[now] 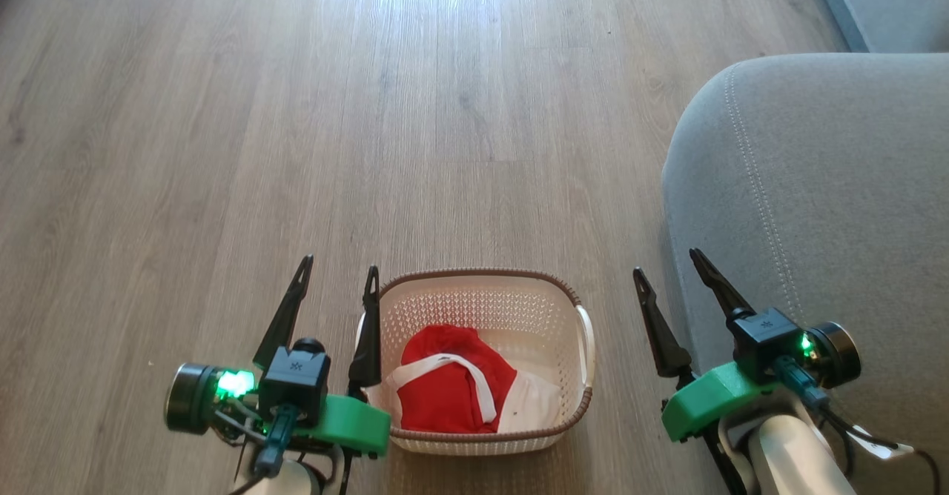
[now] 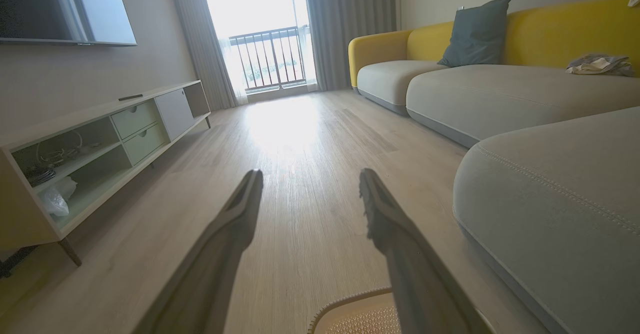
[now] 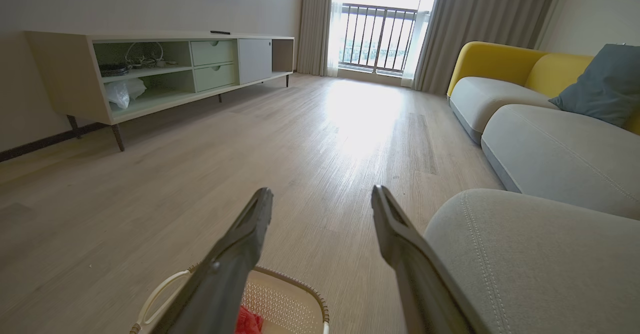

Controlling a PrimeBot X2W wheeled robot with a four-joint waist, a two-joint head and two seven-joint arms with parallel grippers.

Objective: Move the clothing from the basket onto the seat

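Note:
The cream perforated basket (image 1: pixel 519 302) with a brown braided rim stands on the wood floor at the bottom middle of the head view. Red clothing (image 1: pixel 448 387) with white bands lies bunched inside it. A corner of the basket (image 3: pixel 285 299) and a scrap of red clothing (image 3: pixel 248 321) show in the right wrist view. The grey seat (image 1: pixel 815 198) rises at the right. My left gripper (image 1: pixel 337 271) hovers open just left of the basket, holding nothing. My right gripper (image 1: pixel 667 261) is open between basket and seat, also holding nothing.
Bare wood floor (image 1: pixel 334 110) stretches ahead and to the left. A long TV cabinet (image 3: pixel 165 69) lines the left wall. A yellow-backed sofa (image 2: pixel 480 84) with a blue-grey cushion (image 2: pixel 477 34) runs along the right. A balcony door (image 3: pixel 380 39) is far ahead.

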